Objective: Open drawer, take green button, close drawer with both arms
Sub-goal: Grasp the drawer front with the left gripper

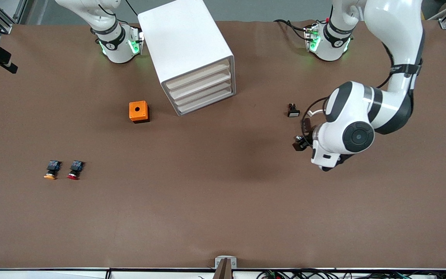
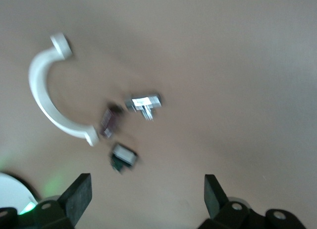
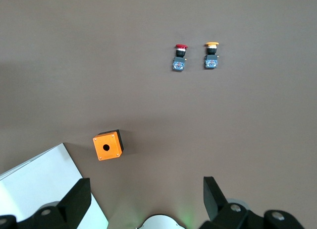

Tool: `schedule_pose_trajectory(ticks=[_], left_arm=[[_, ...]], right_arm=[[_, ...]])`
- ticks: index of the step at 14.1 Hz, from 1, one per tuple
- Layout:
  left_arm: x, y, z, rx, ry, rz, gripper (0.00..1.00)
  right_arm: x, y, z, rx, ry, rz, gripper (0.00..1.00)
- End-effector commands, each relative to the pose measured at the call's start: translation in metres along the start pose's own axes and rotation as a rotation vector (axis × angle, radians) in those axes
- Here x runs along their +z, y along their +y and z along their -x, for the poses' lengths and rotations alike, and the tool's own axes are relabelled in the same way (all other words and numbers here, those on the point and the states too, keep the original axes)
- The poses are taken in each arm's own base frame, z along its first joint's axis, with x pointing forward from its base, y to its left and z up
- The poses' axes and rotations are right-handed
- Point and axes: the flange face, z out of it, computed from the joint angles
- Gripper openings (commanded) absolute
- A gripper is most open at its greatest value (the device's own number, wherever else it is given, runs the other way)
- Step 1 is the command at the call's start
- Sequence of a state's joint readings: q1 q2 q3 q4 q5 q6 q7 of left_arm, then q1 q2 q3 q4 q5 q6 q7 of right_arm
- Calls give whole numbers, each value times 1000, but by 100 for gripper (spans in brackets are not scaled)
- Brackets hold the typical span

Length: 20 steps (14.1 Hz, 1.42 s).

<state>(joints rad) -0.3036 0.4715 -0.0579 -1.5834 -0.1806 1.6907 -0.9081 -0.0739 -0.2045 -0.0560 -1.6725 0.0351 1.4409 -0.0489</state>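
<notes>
The white cabinet [image 1: 184, 38] stands between the arm bases, and its corner shows in the right wrist view [image 3: 39, 184]. All four drawers are shut, including the lowest drawer [image 1: 206, 102]. No green-capped button shows in any view. My left gripper [image 2: 147, 189] is open and empty. It hangs over the table at the left arm's end, and the arm's wrist [image 1: 347, 131] partly hides it in the front view. My right gripper [image 3: 146, 192] is open and empty. It waits high near the right arm's base, at the left edge of the front view.
An orange box [image 1: 139, 111] [image 3: 107, 145] sits beside the cabinet. A red-capped button [image 1: 76, 169] [image 3: 180, 58] and a yellow-capped one [image 1: 51, 169] [image 3: 211, 55] lie nearer the camera. Under the left gripper lie a small black, pale-faced part [image 1: 293, 110] [image 2: 123, 157], a white curved clip [image 2: 47, 90] and a silvery piece [image 2: 143, 101].
</notes>
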Motion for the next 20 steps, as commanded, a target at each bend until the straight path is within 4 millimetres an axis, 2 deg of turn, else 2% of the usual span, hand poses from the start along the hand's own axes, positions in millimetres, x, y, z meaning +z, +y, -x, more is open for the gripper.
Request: schedule_pose_trajectory(ticks=[1, 5, 8, 10, 12, 15, 20], left_arm=[[26, 22, 9, -119, -164, 39, 100], [62, 75, 35, -366, -354, 42, 100], [86, 99, 40, -555, -458, 1, 100], [109, 110, 35, -687, -583, -25, 100], [133, 114, 32, -803, -662, -107, 100], [175, 117, 32, -989, -750, -282, 100], [241, 125, 73, -1152, -832, -598, 100]], right_arm=[[-4, 2, 3, 15, -2, 7, 100], [-4, -4, 3, 75, -4, 9, 100], [-2, -9, 2, 66, -7, 9, 100], [-2, -13, 2, 47, -8, 9, 100], [-1, -23, 1, 25, -2, 13, 100], [-2, -21, 0, 1, 1, 17, 100], [-2, -15, 0, -15, 2, 17, 100]])
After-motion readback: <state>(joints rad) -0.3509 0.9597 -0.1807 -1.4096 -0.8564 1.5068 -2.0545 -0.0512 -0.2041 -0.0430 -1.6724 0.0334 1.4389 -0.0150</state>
